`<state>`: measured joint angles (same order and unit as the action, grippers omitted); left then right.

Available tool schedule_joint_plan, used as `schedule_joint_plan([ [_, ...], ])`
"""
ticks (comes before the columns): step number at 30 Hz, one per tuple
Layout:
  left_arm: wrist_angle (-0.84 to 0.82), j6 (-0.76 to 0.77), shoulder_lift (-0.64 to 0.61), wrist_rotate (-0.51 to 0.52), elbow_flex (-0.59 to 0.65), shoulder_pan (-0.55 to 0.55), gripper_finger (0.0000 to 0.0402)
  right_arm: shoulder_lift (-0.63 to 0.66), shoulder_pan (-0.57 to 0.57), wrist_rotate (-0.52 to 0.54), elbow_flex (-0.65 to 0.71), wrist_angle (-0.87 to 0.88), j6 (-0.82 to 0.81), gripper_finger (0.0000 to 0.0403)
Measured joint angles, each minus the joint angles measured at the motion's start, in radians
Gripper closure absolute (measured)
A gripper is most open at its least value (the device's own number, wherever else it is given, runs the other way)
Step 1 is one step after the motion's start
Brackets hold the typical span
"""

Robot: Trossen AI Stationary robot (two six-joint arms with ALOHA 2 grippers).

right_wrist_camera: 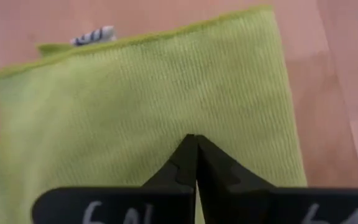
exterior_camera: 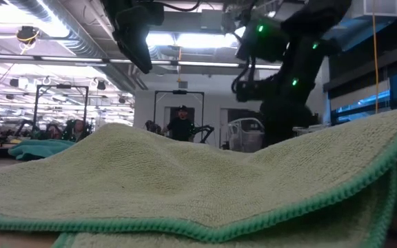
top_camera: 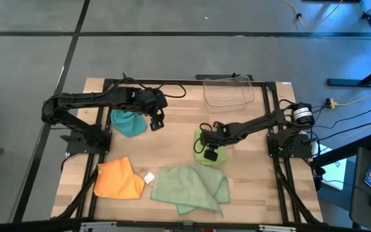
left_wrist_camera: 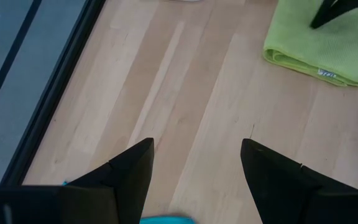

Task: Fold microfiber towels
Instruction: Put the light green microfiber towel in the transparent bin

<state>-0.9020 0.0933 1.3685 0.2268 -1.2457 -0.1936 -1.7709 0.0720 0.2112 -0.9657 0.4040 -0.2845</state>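
The lime green towel (top_camera: 206,143) lies folded on the wood at centre right, its edge with a white tag (right_wrist_camera: 92,35) toward the left side. My right gripper (right_wrist_camera: 196,142) stands shut over its middle, pointing steeply down. My left gripper (left_wrist_camera: 194,152) hangs open above bare wood beside the crumpled teal towel (top_camera: 129,122), holding nothing. The orange towel (top_camera: 118,180) lies at the near left. The larger pale sage towel (top_camera: 189,187) is spread loosely at the near centre and fills the low view (exterior_camera: 185,179). My right gripper has its shut fingertips (right_wrist_camera: 188,152) just over the top layer of the lime green towel, near its middle (right_wrist_camera: 166,118), coming from above. No cloth shows between the fingers. Whether the tips touch the cloth, I cannot tell.
A clear plastic bin (top_camera: 227,90) stands at the far edge, right of centre. Bare wood lies between the teal and lime towels. The black table frame (top_camera: 102,116) runs along both sides. People and equipment show in the room beyond, in the low view.
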Motion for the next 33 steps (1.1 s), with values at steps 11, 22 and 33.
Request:
schedule_joint_plan([
  [11, 0.006, 0.0, 0.0, 0.0, 0.0, 0.0, 0.0166, -0.049, -0.108, -0.008, -0.053, -0.005, 0.16, 0.0398],
  [22, 0.006, 0.0, 0.0, 0.0, 0.0, 0.0, 0.0166, -0.044, 0.043, 0.076, -0.282, 0.372, 0.002, 0.0398],
  [33, 0.006, 0.0, 0.0, 0.0, 0.001, 0.0, 0.0166, -0.044, 0.176, 0.076, -0.286, 0.375, -0.149, 0.0394],
])
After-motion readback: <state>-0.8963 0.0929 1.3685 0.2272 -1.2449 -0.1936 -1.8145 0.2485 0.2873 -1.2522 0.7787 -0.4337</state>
